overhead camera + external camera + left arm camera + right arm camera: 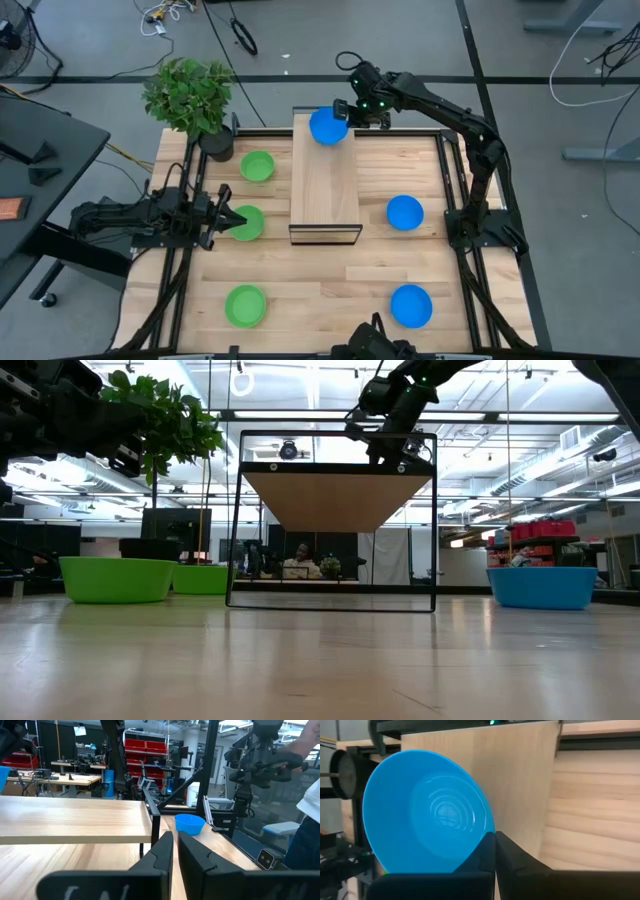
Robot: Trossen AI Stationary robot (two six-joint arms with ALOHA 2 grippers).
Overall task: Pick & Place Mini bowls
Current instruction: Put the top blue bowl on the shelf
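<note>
Right end effector (pixel 347 117): clamped on the rim of a blue bowl (pixel 327 127), held above the far end of the raised wooden shelf; fingers (pixel 487 851) pinched shut on the bowl's edge in the wrist view.
Left end effector (pixel 226 217): over the left side of the worktop, tips high above the middle green bowl (pixel 246 223); fingers (pixel 165 852) nearly closed with a thin slit between them, nothing seen gripped.
Worktop (pixel 320 285): pale wooden planks in a dark frame, arms mounted at left and right edges.
Raised wooden shelf (pixel 324 180): light board on a black metal frame, mid-worktop, running front to back.
Plant (pixel 188 95): leafy green, in a dark pot at the far left corner.
Green bowls: one far left just beside the pot (pixel 257 166), one in the middle below the left end effector, one near the front left (pixel 245 305).
Blue bowls: one held over the shelf, one right of the shelf (pixel 404 212), one near the front right (pixel 411 306).
</note>
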